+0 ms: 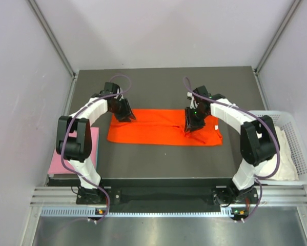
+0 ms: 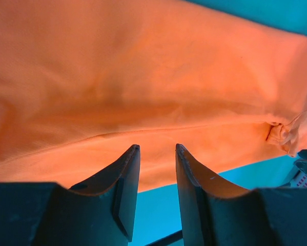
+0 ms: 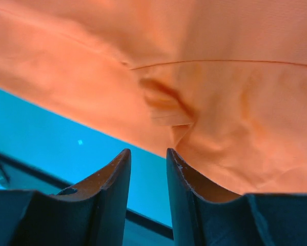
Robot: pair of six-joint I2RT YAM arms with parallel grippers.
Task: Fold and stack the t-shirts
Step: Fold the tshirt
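The orange-red t-shirt (image 1: 158, 130) lies on the dark table (image 1: 168, 84) as a long flat strip running left to right. My left gripper (image 1: 126, 117) is low at the strip's far-left corner, jaws a little apart and empty; its wrist view shows the fabric (image 2: 143, 77) just beyond the tips (image 2: 157, 147). My right gripper (image 1: 190, 127) is low over the right part of the strip, by a bunched crease (image 3: 166, 105), jaws a little apart and empty (image 3: 148, 151). The pale pink t-shirt (image 1: 58, 165) lies flat at the left. The white t-shirt (image 1: 286, 154) lies in a basket.
A white mesh basket (image 1: 303, 148) stands off the table's right edge and holds the white shirt. The pink shirt lies beside the left arm's base, partly hidden by that arm. Grey walls close in the back and both sides.
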